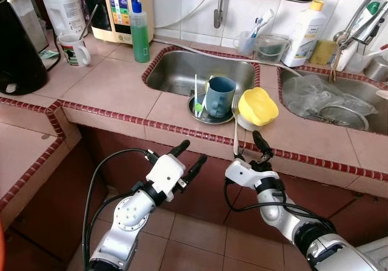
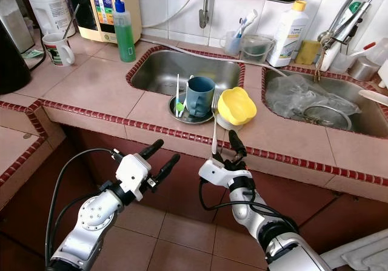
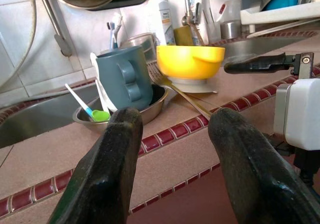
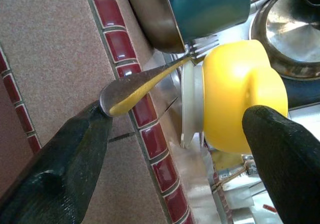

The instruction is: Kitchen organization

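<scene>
Two fingers (image 4: 75,149) flanking fork (image 4: 150,83)

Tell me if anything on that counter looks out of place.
The fork looks odd: its tines lean on the metal dish between the blue mug and the yellow bowl, its handle sticking past the counter edge. The open right hand waits near it.

Fork (image 1: 235,125) flat beside yellow bowl (image 1: 258,106)

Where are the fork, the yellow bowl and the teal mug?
fork (image 1: 234,131): left eye view, handle.
yellow bowl (image 1: 259,105): left eye view, inside wall.
teal mug (image 1: 220,95): left eye view, outer side.
</scene>
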### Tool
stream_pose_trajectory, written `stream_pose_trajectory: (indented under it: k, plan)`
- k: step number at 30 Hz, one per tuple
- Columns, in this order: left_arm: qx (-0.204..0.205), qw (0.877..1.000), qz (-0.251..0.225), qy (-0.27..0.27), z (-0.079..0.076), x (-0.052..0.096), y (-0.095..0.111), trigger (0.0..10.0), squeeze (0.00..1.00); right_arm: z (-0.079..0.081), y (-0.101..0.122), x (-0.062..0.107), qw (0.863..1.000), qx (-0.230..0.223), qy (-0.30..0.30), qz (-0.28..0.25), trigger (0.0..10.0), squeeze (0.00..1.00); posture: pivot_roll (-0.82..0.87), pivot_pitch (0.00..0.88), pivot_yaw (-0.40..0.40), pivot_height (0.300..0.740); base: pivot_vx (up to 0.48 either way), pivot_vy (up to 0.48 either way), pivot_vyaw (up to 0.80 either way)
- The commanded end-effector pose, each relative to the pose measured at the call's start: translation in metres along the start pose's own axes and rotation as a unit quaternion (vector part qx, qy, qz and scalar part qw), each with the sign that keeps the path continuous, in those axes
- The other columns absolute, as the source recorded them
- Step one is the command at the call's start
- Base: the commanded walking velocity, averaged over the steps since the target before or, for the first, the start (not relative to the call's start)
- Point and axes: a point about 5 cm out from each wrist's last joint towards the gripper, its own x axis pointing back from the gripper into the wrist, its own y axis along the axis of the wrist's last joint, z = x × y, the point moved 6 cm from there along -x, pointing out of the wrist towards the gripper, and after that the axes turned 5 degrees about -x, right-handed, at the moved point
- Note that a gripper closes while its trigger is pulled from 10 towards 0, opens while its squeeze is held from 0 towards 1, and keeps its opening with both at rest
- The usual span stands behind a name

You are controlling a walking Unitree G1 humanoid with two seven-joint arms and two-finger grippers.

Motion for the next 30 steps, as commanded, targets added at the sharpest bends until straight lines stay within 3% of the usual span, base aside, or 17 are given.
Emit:
stream_pose_trajectory:
  k: [1, 16, 30]
  plan:
    - [-0.006, 1.000, -0.005, 0.005, 0.003, -0.003, 0.004, 10.0, 0.00, -0.005, 0.001, -0.004, 1.000, 0.013, -0.005, -0.005, 10.0, 0.00, -0.03, 0.016, -0.059, 0.740, 0.000, 0.000, 0.00]
    - [-0.006, 1.000, -0.002, 0.011, 0.002, 0.001, 0.004, 10.0, 0.00, 0.005, 0.000, -0.004, 0.999, 0.031, 0.034, 0.002, 10.0, 0.00, -0.02, 0.031, -0.063, 0.740, 0.000, 0.000, 0.00]
    - [-0.006, 1.000, -0.005, 0.008, 0.001, 0.001, 0.006, 10.0, 0.00, 0.000, 0.000, -0.006, 0.997, 0.062, 0.034, -0.015, 10.0, 0.00, -0.02, 0.021, -0.058, 0.740, 0.000, 0.000, 0.00]
